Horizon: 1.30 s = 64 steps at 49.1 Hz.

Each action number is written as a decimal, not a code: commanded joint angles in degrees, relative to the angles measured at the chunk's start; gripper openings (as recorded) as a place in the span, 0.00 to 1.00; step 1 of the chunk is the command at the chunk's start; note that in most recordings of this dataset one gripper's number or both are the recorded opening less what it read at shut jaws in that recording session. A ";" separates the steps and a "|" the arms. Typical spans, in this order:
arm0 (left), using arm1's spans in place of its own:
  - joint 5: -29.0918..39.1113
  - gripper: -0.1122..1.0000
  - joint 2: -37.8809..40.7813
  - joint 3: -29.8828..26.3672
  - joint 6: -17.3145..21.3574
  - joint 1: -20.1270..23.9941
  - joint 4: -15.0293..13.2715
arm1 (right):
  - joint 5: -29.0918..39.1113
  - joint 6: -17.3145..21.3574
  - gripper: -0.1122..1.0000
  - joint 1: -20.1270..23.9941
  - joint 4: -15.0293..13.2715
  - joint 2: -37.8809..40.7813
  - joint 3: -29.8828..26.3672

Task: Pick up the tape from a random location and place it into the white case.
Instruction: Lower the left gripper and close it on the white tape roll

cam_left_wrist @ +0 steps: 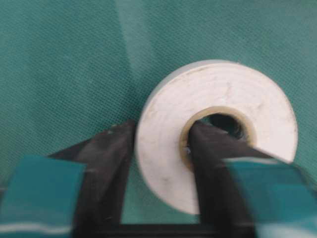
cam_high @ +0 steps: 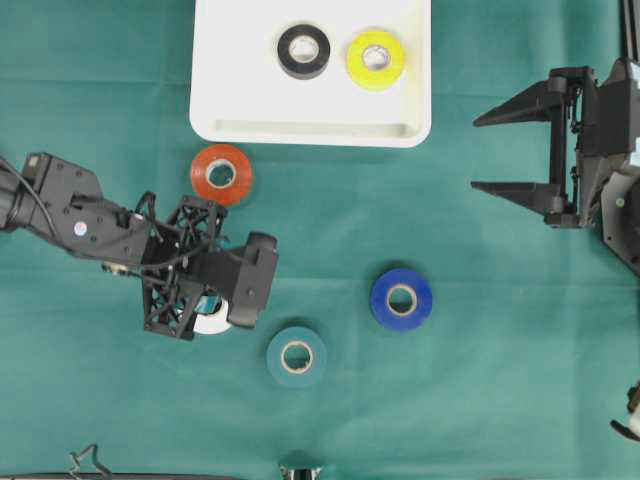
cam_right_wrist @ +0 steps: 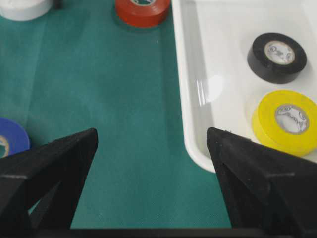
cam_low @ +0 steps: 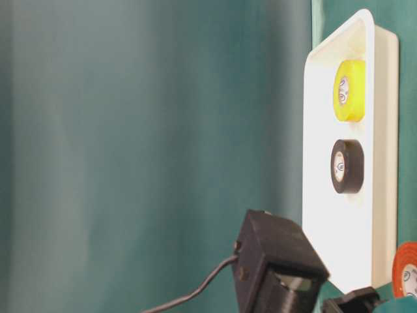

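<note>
Two rolls already sit in the white case [cam_high: 310,125]: black tape [cam_high: 304,51] and yellow tape [cam_high: 376,59]. Four remain on the green worktop [cam_high: 480,380]: orange tape [cam_high: 221,173] just below the case rim, blue tape [cam_high: 401,298], teal tape [cam_high: 297,356], and white tape [cam_left_wrist: 218,129]. Left claw [cam_left_wrist: 161,148] is pinching the white roll's wall, one finger through the core, one outside; roll looks not yet lifted. Right claw [cam_right_wrist: 151,144] hangs spread wide, holding nothing, beside the case. Lift and carry to case come next.
</note>
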 commanded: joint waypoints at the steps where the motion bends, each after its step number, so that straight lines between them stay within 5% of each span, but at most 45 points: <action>1: -0.26 0.32 -0.62 -1.14 -0.18 0.09 0.00 | -0.44 -0.09 0.92 0.00 -0.09 0.44 -1.49; 28: 1.05 0.31 -1.41 -2.11 -0.18 0.00 -0.26 | -0.26 -0.09 0.92 0.00 -0.09 0.53 -1.58; 64: 20.48 0.31 -13.54 -12.92 -0.35 -1.93 -0.26 | -0.18 -0.09 0.92 0.00 -0.09 0.53 -2.02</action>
